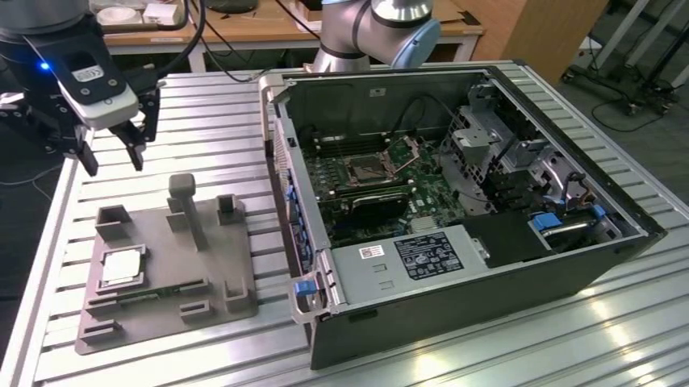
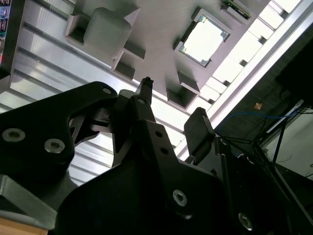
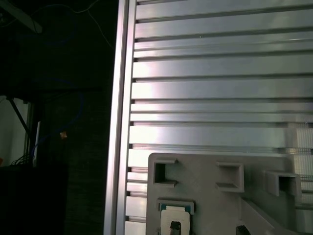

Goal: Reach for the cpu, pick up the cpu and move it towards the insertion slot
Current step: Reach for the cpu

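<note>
Right now the gripper [image 1: 113, 163] hangs over the slatted aluminium table [image 1: 215, 105], near the table's edge on the exterior view's left and just beyond the far edge of the grey plastic fixture [image 1: 173, 274]. Its two black fingers [image 1: 134, 147] are spread apart with nothing between them.

The cpu [image 1: 121, 267] lies flat in a square recess by the fixture's edge on the exterior view's left, well apart from the gripper. In the second wrist view the cpu [image 2: 203, 41] shows bright past the fingertips. The insertion slot [image 1: 366, 169] sits on the green board inside the open computer case [image 1: 485, 266]. Its hinged plate seems raised, though that is hard to make out.

The step in hand looks like the reach. To do it well, I judge the fingers should square up with two opposite sides of the chip and come down straight. They should also clear the fixture's upright post [image 1: 185, 205] and the recess walls.
</note>
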Available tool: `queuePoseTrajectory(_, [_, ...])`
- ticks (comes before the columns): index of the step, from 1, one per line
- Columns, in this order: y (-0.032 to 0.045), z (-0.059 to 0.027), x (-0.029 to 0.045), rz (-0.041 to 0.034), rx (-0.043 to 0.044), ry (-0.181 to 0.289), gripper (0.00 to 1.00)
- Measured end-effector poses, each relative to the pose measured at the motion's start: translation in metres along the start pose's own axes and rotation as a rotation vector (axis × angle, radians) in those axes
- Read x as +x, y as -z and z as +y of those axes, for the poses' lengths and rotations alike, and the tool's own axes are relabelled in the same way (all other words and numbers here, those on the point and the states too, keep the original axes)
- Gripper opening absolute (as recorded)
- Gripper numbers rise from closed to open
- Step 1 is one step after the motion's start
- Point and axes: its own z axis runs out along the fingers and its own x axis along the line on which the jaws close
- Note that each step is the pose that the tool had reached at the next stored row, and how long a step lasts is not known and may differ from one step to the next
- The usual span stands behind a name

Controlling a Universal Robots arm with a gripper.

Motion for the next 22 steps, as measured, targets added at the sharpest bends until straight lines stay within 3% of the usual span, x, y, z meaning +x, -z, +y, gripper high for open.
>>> queuePoseTrajectory(18, [-0.0049,-0.0002,0.0002,0.0,0.0,0.0,0.53])
queuePoseTrajectory(22, [-0.0062,-0.0003,0.003,-0.0001,0.0,0.0,0.53])
